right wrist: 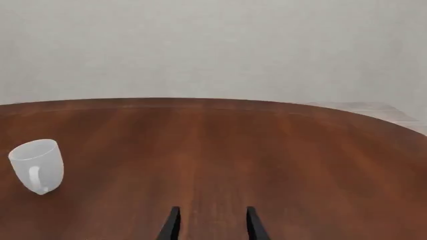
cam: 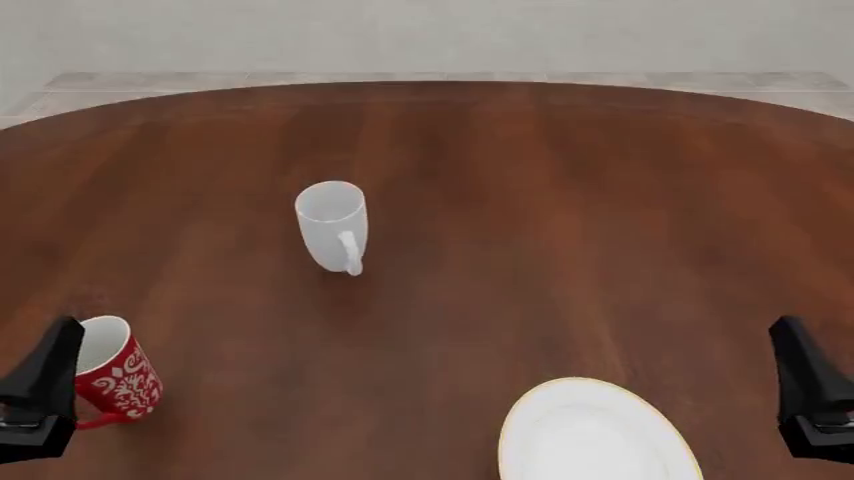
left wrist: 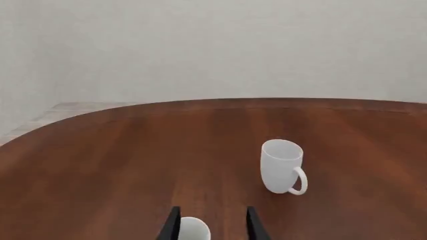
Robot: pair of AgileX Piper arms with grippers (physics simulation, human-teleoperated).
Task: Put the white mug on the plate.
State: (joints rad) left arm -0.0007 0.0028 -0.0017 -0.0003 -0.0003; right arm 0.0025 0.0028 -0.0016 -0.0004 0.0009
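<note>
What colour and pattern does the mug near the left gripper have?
The mug is red with a white floral pattern and a white inside; the front view shows it best.

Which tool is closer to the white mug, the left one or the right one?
Left. The left tool sits near the table's left edge beside the red mug, with the white mug ahead and to its right. The right tool is much farther across the table.

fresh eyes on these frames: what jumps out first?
The plain glossy white ceramic mug stands alone and upright mid-table, handle toward the arms. The red mug with white floral pattern sits at the near left edge by the left gripper, and the round white gold-rimmed plate lies near right. Both grippers are open, holding nothing.
</note>
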